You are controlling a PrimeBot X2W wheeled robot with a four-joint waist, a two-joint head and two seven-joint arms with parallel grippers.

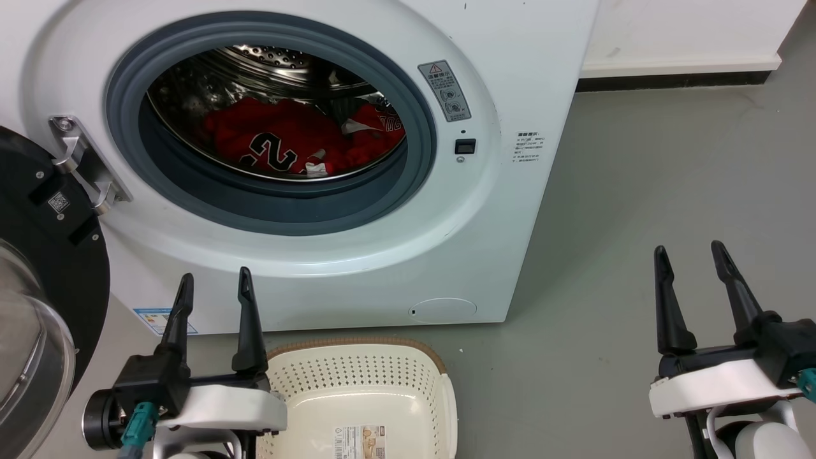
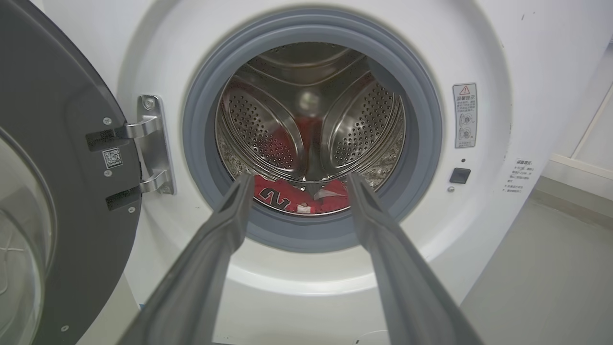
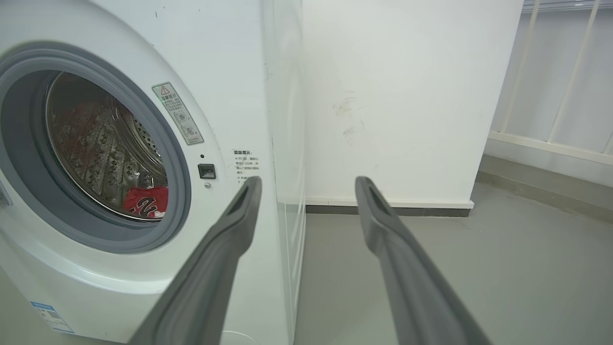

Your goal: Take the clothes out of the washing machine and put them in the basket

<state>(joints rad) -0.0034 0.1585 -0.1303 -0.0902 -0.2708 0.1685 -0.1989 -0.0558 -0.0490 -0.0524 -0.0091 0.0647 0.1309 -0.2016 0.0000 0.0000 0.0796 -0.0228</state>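
Appears at the first step, left jaws and right jaws wide apart and empty, bright red fabric clothes [image 1: 280, 137] low inside the large white washing machine [image 1: 357, 255], cream perforated basket [image 1: 357, 376] below, calling for a reach inside.

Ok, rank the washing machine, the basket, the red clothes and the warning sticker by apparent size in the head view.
1. washing machine, by far.
2. basket, though nearer the camera and cut off below.
3. clothes, close to the basket, so that order is unsure.
4. warning sticker.
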